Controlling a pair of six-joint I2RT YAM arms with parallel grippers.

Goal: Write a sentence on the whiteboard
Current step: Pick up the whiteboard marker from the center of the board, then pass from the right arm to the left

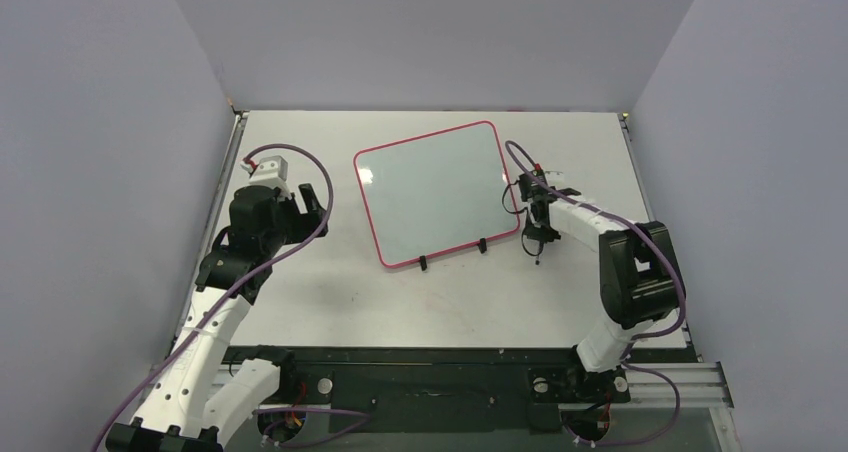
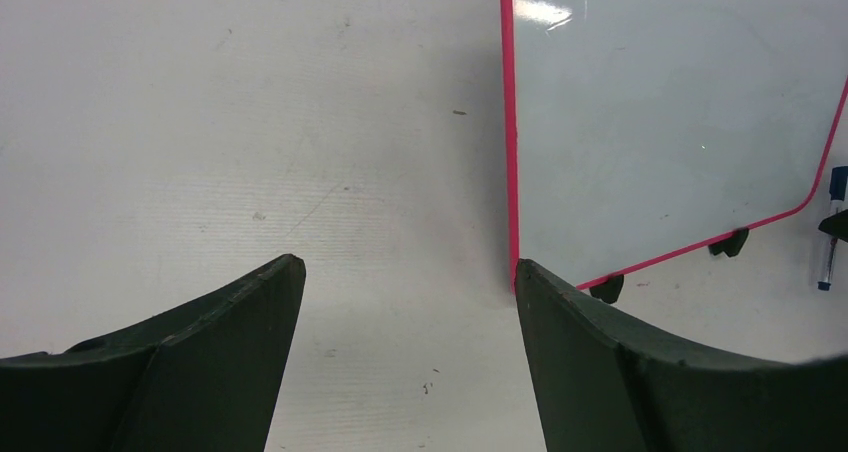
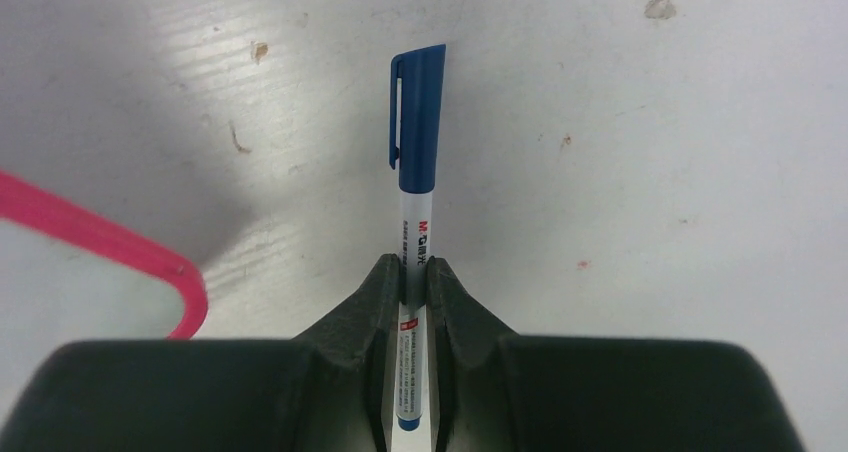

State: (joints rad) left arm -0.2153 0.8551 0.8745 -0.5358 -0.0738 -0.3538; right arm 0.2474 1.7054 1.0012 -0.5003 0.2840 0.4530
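Note:
The whiteboard lies tilted at mid-table, with a red rim and two black clips on its near edge. Its face is blank; no blue sentence shows. My right gripper is shut on a white marker with its blue cap on, over bare table just right of the board's near right corner. My left gripper is open and empty, left of the board. In the left wrist view its right finger sits at the board's red edge. The marker shows at that view's far right.
The white table is walled by grey panels at the back and sides. Purple cables loop over both arms. A black rail runs along the near edge by the arm bases.

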